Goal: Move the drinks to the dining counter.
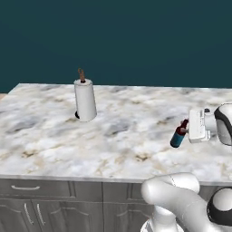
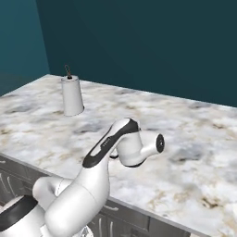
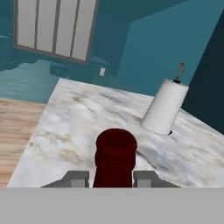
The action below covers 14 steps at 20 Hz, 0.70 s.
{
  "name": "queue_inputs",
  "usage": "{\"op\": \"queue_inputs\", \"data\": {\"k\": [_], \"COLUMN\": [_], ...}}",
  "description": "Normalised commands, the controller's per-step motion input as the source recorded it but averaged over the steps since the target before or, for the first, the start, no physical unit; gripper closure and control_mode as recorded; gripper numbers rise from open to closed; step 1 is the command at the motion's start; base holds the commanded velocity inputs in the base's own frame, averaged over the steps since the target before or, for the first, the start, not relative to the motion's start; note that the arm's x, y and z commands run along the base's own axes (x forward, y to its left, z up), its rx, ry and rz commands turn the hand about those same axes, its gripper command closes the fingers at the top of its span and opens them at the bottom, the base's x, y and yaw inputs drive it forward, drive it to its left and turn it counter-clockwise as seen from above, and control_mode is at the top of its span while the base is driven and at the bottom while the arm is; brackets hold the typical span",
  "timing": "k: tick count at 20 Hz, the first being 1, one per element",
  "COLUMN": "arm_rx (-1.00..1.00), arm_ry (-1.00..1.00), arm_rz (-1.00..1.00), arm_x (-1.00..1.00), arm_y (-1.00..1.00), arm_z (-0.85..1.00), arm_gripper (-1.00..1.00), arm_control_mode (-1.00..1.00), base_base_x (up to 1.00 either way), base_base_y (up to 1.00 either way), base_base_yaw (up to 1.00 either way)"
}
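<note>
While the white arm reaches in low and level over the dining counter (image 1: 54,131), its gripper (image 1: 188,127) is clamped on the red neck of the slim dark bottle (image 1: 178,136), which hangs tilted with its blue-labelled base toward the marble, whether touching I cannot tell. Well apart stands the paper-towel roll (image 1: 85,100), upright on its holder.
</note>
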Motion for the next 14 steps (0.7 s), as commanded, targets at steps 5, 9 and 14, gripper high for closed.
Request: {"op": "queue_inputs", "data": {"k": [5, 9, 14], "arm_rx": [0.00, 0.00, 0.00], "arm_ry": [0.00, 0.00, 0.00], "arm_rz": [0.00, 0.00, 0.00], "arm_x": [0.21, 0.24, 0.30], "arm_y": [0.00, 0.00, 0.00], "arm_z": [-0.45, -0.44, -0.44], "arm_gripper": [1.00, 1.00, 1.00], "arm_control_mode": [-1.00, -1.00, -1.00], "base_base_x": [0.00, 0.00, 0.00], "base_base_y": [0.00, 0.00, 0.00], "base_base_yaw": [0.00, 0.00, 0.00]}}
